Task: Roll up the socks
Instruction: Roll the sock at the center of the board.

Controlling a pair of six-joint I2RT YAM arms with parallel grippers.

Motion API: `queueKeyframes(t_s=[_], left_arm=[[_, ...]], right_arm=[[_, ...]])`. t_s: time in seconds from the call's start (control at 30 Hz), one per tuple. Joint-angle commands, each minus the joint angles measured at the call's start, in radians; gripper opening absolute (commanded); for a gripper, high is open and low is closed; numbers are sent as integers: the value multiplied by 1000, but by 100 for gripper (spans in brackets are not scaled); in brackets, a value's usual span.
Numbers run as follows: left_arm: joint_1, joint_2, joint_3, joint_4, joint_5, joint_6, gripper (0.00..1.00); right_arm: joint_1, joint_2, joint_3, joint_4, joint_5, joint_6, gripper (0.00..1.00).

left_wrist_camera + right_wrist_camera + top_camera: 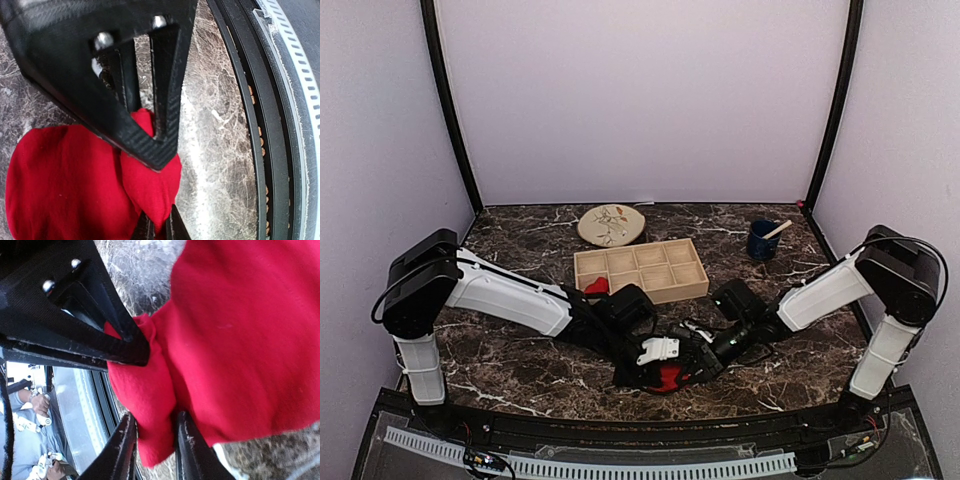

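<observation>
from above, both arms reach in low over the near middle of the marble table (520,372). there a red sock (669,380) lies bunched between the left gripper (655,368) and the right gripper (698,366). a second red sock (596,287) sits as a small lump in the near left compartment of the wooden tray (665,293), well apart from the work. in the left wrist view, the left gripper (157,187) has its jaws narrow, pinching a thick fold at the sock's end, while the rest of the fabric spreads on the table to one side. in the right wrist view, the right gripper (145,390) has its jaws partly apart with a fold of the same sock filling the gap. whether they press it or merely bracket it cannot be told. the step in hand looks like forming the roll. it likely goes best if one gripper anchors the pinched end while the other turns the loose fabric tightly over it, staying low so the bundle neither springs open nor slides toward the near edge.
</observation>
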Motion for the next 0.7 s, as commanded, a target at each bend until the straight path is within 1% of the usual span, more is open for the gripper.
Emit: queueKeyframes(t_s=[0.0, 0.23, 0.37, 0.47, 0.5, 0.67], left_arm=[[8, 26, 25, -100, 54, -20, 0], [50, 55, 68, -167, 129, -45, 0], [80, 73, 99, -213, 177, -55, 0], [104, 85, 121, -246, 223, -64, 0], [113, 90, 129, -261, 241, -67, 0], [143, 126, 176, -335, 310, -71, 0]], right_arm=[[-21, -42, -45, 79, 31, 54, 27], [-36, -90, -90, 123, 65, 95, 29], [-42, -127, -109, 122, 119, 104, 30], [-42, -133, -111, 89, 177, 88, 30], [-43, -166, -112, 74, 204, 84, 30], [-39, -230, -126, 25, 356, 65, 30]])
